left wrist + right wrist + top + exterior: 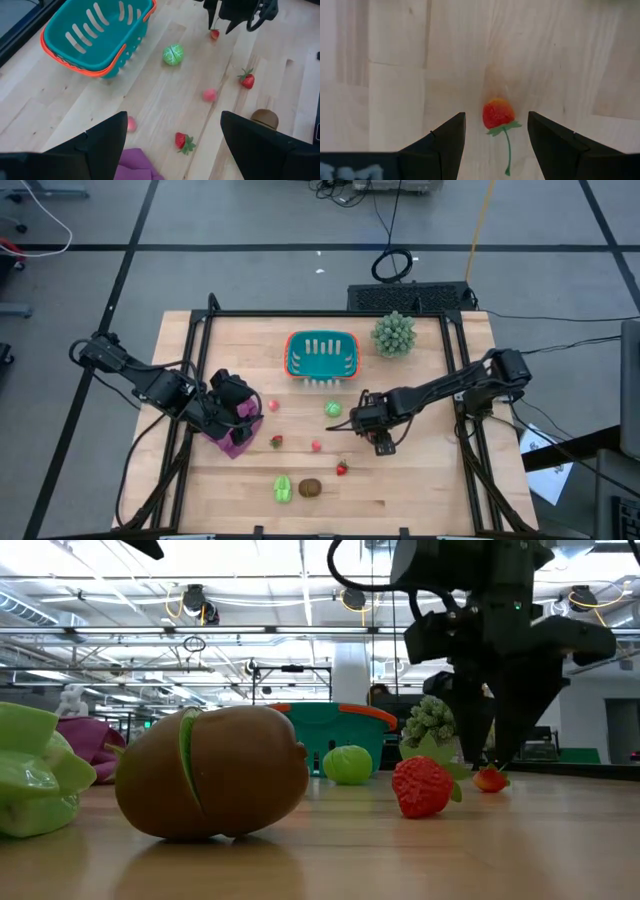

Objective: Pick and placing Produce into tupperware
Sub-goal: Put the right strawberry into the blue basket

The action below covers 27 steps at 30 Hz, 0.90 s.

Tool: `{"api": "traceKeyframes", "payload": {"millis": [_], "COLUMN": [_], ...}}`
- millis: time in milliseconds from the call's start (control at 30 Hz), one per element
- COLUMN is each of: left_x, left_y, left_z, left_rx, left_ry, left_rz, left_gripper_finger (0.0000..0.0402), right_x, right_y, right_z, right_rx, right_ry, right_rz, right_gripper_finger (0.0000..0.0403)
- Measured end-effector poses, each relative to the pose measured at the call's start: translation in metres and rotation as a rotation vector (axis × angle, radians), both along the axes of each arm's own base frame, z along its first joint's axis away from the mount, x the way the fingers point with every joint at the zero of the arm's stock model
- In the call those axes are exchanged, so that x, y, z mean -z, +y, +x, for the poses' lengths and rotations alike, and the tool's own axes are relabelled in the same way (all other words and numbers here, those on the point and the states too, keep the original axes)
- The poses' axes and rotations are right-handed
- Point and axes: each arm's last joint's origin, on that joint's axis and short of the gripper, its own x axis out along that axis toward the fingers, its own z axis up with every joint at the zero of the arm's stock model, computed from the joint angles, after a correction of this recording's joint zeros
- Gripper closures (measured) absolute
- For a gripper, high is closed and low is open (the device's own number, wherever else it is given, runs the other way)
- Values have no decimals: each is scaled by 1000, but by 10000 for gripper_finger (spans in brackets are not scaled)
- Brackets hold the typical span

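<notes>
Right gripper (495,131) half open, empty, straddling small red strawberry (497,114) at lower centre of frame, stem along the approach line. Teal tupperware (322,355) above, centre. Left gripper (172,145) open, idle, farther off.

We see the wooden table (420,480) carrying the tupperware (322,355) at 12 o'clock, Produce (310,487) scattered toward 6, purple cloth (236,442) at 9.

Teal basket (95,37) beside green fruit (173,54)

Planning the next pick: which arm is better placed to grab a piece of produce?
Right. The right gripper hangs open with a small red fruit between its fingers; the left gripper sits over the purple cloth.
</notes>
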Motion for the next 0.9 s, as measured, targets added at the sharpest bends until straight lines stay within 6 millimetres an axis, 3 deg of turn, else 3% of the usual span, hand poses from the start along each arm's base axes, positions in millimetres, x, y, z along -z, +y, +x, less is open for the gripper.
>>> {"api": "traceKeyframes", "payload": {"millis": [500, 900], "left_x": [0, 0], "left_y": [0, 0], "left_z": [0, 1], "left_rx": [-4, -4], "left_ry": [-2, -10], "left_rz": [-3, -8], "left_gripper_finger": [78, 78], "right_x": [24, 24], "right_y": [-2, -7], "right_z": [-2, -3], "right_rx": [-9, 11], "right_ry": [28, 32], "right_rz": [-8, -5], "right_gripper_finger": [200, 200]}}
